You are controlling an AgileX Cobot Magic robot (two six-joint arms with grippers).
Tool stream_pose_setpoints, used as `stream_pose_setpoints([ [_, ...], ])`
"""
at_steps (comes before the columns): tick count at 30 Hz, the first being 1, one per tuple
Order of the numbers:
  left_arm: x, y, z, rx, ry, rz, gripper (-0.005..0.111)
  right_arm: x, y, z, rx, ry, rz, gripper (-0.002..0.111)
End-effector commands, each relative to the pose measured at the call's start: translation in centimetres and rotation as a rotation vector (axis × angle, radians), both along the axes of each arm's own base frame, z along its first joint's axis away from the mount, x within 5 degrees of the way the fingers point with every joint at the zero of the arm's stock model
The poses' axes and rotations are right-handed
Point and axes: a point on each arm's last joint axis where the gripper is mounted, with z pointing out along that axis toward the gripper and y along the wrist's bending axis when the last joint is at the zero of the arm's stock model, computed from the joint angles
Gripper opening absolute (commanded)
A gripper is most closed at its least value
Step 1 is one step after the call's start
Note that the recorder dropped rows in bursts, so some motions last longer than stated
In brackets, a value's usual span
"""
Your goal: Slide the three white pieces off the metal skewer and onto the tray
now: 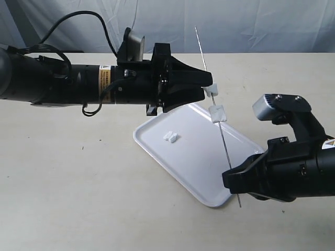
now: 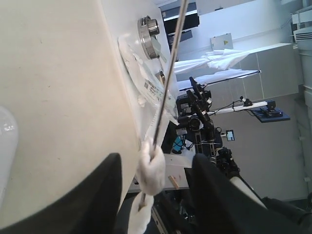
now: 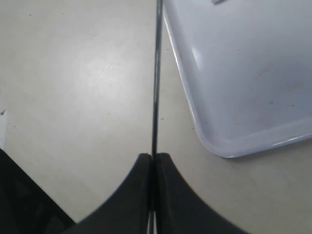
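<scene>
The skewer (image 1: 226, 149) is slanting through the centre-right of the frame above the tray (image 1: 199, 167). It is carrying two white pieces (image 1: 216, 113), and a third piece (image 1: 170, 137) is lying on the tray. The right hand (image 1: 234, 180) is pinching the skewer's lower end. The left hand (image 1: 205, 89) is sitting spread around the upper one, above the worktop (image 1: 78, 172).

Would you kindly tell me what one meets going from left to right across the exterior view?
left arm's black body → loose white piece lying in the tray → two white pieces on the skewer → right hand pinching the skewer's lower end
</scene>
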Motion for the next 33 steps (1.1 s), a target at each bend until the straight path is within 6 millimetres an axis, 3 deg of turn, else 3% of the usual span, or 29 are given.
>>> stream_pose_setpoints([
  [1, -0.16, -0.12, 0.26, -0.004, -0.014, 0.001, 0.045, 0.19, 0.07, 0.2, 0.004, -0.014, -0.004, -0.001],
  [15, -0.03, -0.1, 0.11, 0.013, -0.013, 0.016, 0.045, 0.21, 0.09, 0.23, 0.01, -0.012, -0.01, -0.001],
  [24, -0.45, -0.86, -0.07, 0.035, -0.025, 0.012, 0.033, 0.05, 0.14, 0.19, 0.011, 0.002, 0.003, -0.001],
  [33, -0.36, -0.76, 0.01, 0.029, -0.049, 0.015, 0.029, 0.05, 0.12, 0.18, 0.007, -0.001, 0.006, -0.001],
])
